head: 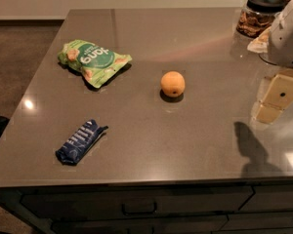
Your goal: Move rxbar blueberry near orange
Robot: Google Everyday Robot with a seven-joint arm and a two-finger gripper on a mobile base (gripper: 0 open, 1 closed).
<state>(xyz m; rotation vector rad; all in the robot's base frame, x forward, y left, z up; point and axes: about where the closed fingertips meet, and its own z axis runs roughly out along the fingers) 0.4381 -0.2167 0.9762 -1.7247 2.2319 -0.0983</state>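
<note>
The rxbar blueberry [80, 143] lies flat on the grey countertop [185, 140], close to the front edge on the left side. Its dark navy wrapper is turned on a diagonal, with one end towards the near left and the other towards the far right, and its white lettering faces up. The orange [173, 84] sits well apart from it, farther back and to the right, roughly at the middle of the counter. It rests on its own small shadow, with a dark dimple low on the side facing the camera. Farther back on the left, behind the bar and to the left of the orange, a green chip bag [94, 60] lies flat at an angle, touching neither of them. The gripper [273, 101] is at the right edge of the view, a cream-coloured piece hanging below the white arm housing [289, 33]. It is over the right part of the counter, to the right of the orange and far from the bar. It is open. A dark shadow [254, 147] falls on the counter in front of it. At the far right corner stands a clear jar [259, 16] with a black lid and brown contents. A bright spot of light [28, 104] reflects off the counter near its left edge. Below the front edge runs a dark drawer front with a handle [139, 207].
</note>
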